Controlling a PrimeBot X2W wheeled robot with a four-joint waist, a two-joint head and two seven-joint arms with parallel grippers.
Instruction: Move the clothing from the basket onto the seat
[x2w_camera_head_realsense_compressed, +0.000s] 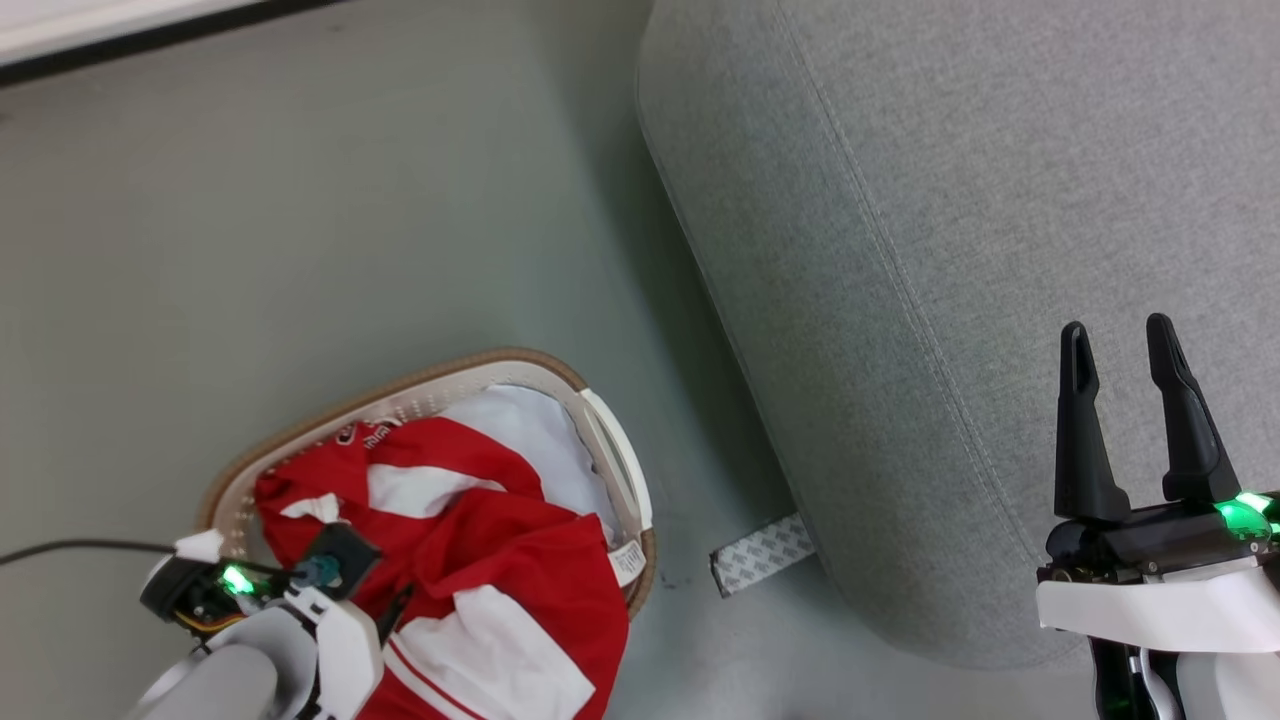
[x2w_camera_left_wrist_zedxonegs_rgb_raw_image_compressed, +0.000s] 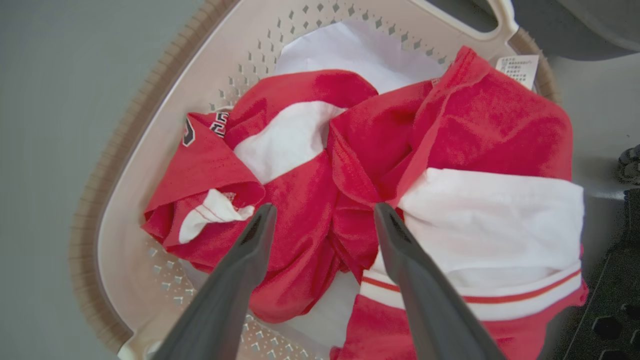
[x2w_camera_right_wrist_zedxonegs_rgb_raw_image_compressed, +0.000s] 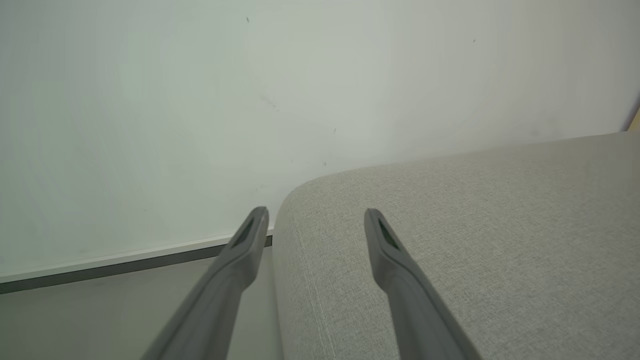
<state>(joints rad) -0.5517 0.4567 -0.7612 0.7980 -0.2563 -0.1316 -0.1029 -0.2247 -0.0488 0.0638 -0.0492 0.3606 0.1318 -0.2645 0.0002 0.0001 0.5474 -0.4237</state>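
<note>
The left end effector (x2w_camera_left_wrist_zedxonegs_rgb_raw_image_compressed: 324, 211) hangs open over the red clothing (x2w_camera_left_wrist_zedxonegs_rgb_raw_image_compressed: 475, 125) in the basket (x2w_camera_left_wrist_zedxonegs_rgb_raw_image_compressed: 165, 145), the right end effector (x2w_camera_head_realsense_compressed: 1117, 332) open above the grey seat (x2w_camera_head_realsense_compressed: 900, 200).

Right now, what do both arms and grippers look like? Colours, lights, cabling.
Right gripper: two long black tapered jaws on a black base, green light, white wrist shell. Left gripper: matching dark jaws; in the head view its wrist has white covers, a green light, a black cable trailing off and a pale grey forearm.
</note>
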